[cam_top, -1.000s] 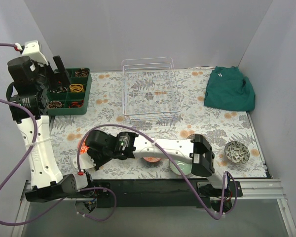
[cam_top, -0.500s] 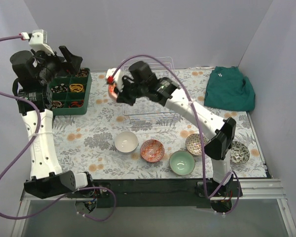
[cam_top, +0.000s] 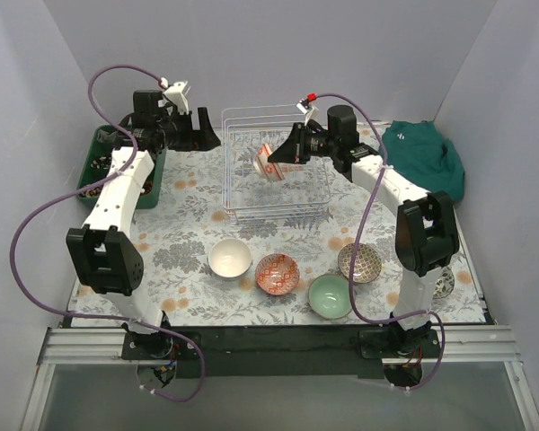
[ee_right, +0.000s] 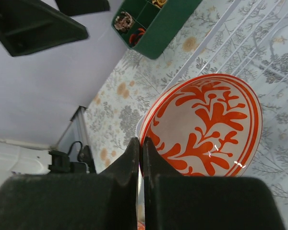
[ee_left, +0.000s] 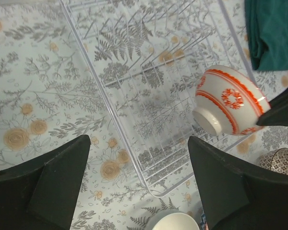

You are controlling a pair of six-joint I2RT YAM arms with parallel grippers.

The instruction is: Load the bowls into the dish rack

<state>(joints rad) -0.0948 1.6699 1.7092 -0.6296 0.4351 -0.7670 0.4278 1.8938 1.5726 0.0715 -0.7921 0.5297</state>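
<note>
step: first load in hand, bowl over the rack and not yet seated
right end effector (cam_top: 288, 153): clamped on the rim of the red-white bowl (cam_top: 270, 164), one pad inside and one outside the wall
red-white bowl: tipped on edge, foot pointing left, hanging over the middle-right of the dish rack (cam_top: 274, 214); whether it touches the wires I cannot tell
left end effector (cam_top: 205, 137): fingers wide apart, holding nothing, hovering just left of the rack's far-left corner
dish rack: far centre of the table (cam_top: 184, 238), no bowl sitting in it (only the fern print shows through the wires)
queue, near row left to right: white bowl (cam_top: 230, 259), orange-red bowl (cam_top: 278, 273), mint green bowl (cam_top: 331, 295), brown bowl (cam_top: 360, 262)
black-white bowl (cam_top: 444, 285): near right, mostly hidden behind my right arm
next move, my call: lower straight down, keep the tilt, drop the rim into a gap between two wires, release only once the left gripper holds it
risk: a rim-only pinch on glazed ceramic may slip, so go slow; let go too early and the bowl likely rolls flat
</note>
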